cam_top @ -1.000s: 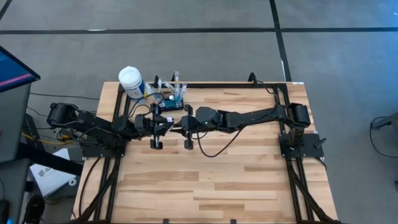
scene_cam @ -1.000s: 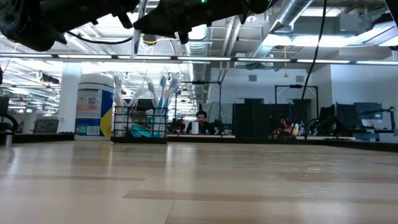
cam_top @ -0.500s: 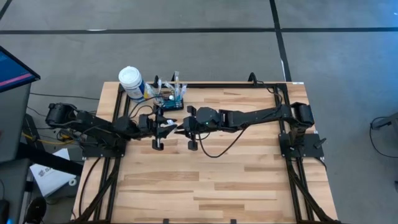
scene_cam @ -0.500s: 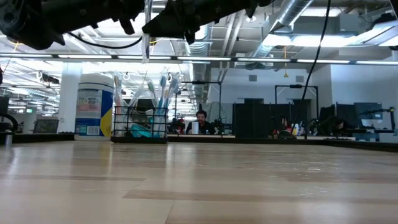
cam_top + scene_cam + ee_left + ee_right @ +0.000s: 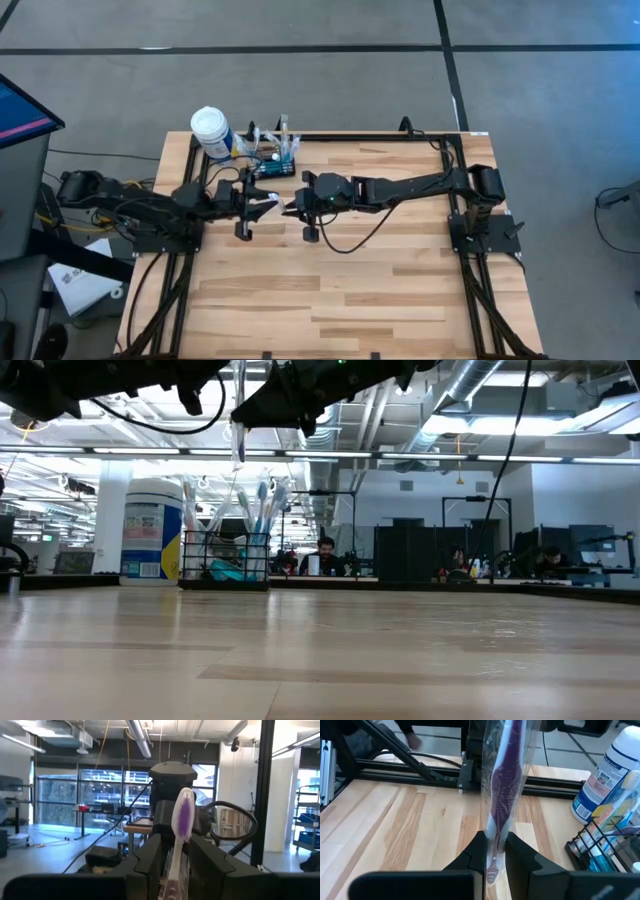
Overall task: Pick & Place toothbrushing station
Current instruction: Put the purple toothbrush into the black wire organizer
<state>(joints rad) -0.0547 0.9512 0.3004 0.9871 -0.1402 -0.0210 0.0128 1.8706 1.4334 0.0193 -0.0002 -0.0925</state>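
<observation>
Surface: I saw a pale wood-plank table [image 5: 350, 280] edged by a black frame | far left corner: a black wire-mesh caddy [image 5: 273, 160] stood on it, toothbrushes upright inside | just beside the caddy: a white-capped, blue-labelled bottle [image 5: 212, 131] also stood on the wood.

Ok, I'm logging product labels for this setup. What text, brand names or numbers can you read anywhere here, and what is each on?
None can be read.
Bottle label: blue and white print with small lines, too blurred to read.
Same bottle in the low view: a label with a picture panel, too small to read.
Wrapped toothbrush, shut in the right gripper: no legible print on the clear wrapper.
Caddy: no text seen.
</observation>
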